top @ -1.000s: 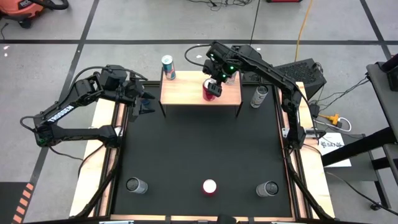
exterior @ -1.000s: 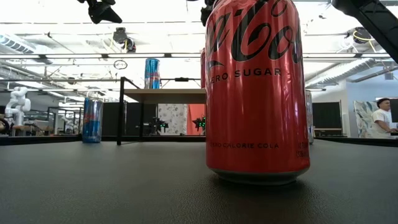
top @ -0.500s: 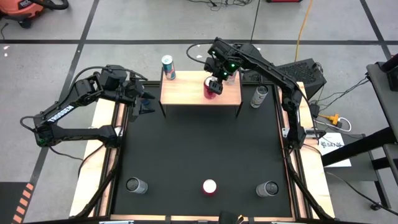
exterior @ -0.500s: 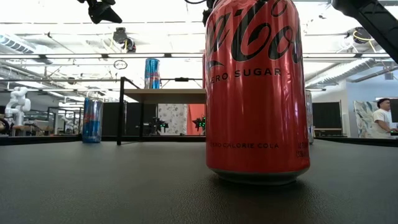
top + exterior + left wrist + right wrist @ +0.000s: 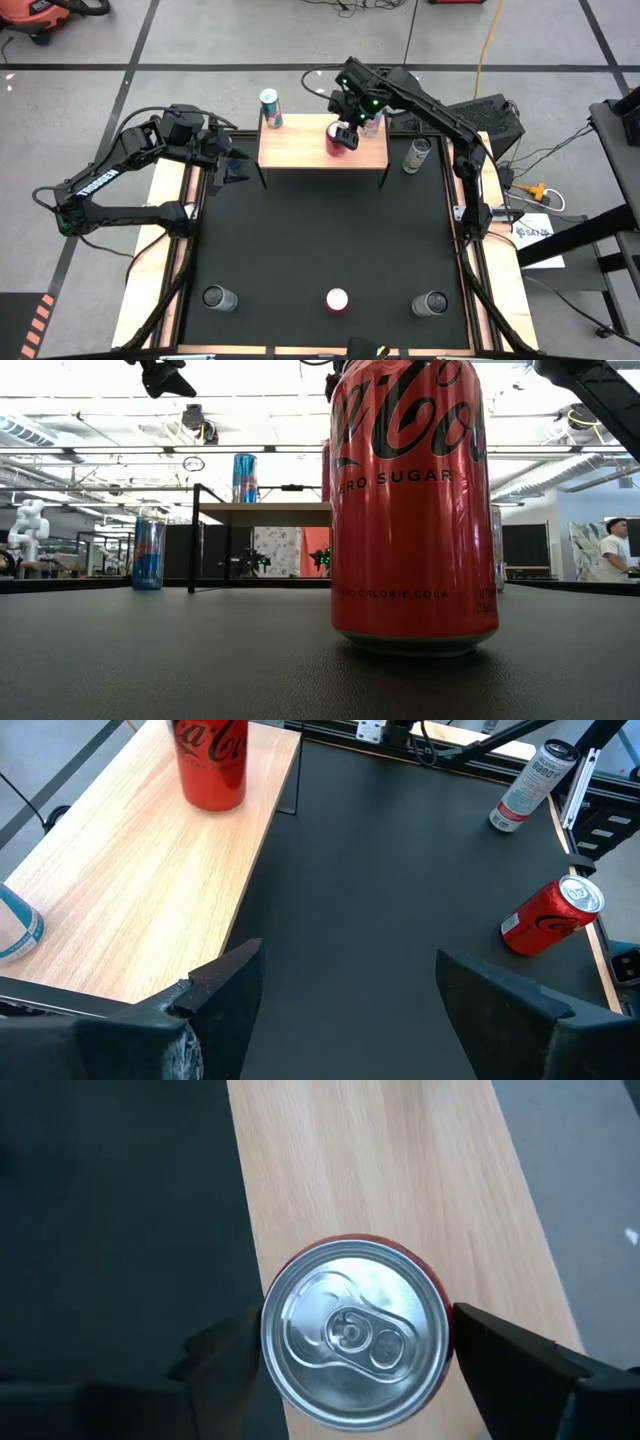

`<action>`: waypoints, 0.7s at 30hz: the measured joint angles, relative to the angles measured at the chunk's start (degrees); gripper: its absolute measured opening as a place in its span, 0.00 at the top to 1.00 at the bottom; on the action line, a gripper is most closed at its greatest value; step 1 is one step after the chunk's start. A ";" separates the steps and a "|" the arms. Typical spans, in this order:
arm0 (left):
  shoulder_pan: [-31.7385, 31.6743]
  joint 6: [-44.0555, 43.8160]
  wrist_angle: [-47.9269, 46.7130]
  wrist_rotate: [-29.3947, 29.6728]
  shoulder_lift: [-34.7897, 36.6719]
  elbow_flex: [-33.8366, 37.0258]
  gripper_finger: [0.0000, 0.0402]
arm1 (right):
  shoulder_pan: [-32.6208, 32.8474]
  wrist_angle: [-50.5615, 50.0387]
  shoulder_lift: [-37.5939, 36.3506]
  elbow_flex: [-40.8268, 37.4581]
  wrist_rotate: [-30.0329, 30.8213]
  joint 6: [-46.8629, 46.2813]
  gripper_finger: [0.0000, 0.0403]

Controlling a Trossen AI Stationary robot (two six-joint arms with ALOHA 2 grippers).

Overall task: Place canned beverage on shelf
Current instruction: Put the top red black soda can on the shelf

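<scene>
The shelf point(image 5: 300, 150) is a light-wood board on thin black legs at the table's far side. A blue can point(image 5: 270, 108) stands on its far left corner. A red can point(image 5: 335, 140) stands upright on the shelf's right part, its silver top point(image 5: 355, 1340) showing in the right wrist view. My right gripper point(image 5: 340, 136) is above it, one finger on either side, not yet shut on it. My left gripper point(image 5: 230, 162) hangs open and empty off the shelf's left end. My right gripper has the red can between its two open fingers, one on each opposite side of the can's wall point(image 5: 262, 1342) below the rim. The fingers point(image 5: 500, 1348) come from above, slanting down. The can is upright, with its base point(image 5: 210, 804) on the shelf board.
A silver can point(image 5: 417, 155) stands on the black mat just right of the shelf. Along the near edge stand a grey-topped can point(image 5: 218, 298), a red can point(image 5: 337, 300) and another grey-topped can point(image 5: 430, 303). The mat between shelf and near edge is free.
</scene>
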State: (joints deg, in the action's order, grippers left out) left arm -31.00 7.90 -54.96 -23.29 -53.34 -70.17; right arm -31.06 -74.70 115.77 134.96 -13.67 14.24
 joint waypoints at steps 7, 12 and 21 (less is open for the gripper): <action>0.02 0.00 0.00 0.02 0.00 0.02 0.25 | -0.01 0.03 0.00 0.00 -0.04 -0.14 0.18; 0.02 -0.01 0.02 0.00 0.00 0.02 0.25 | 0.02 0.01 0.00 0.02 0.31 -0.04 0.14; 0.01 -0.02 0.02 0.01 -0.02 0.02 0.25 | 0.04 2.69 -1.57 0.02 4.55 0.13 0.14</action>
State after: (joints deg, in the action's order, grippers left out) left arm -30.99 7.88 -54.94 -23.28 -53.36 -70.15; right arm -31.03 -72.02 114.20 134.98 -9.13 14.37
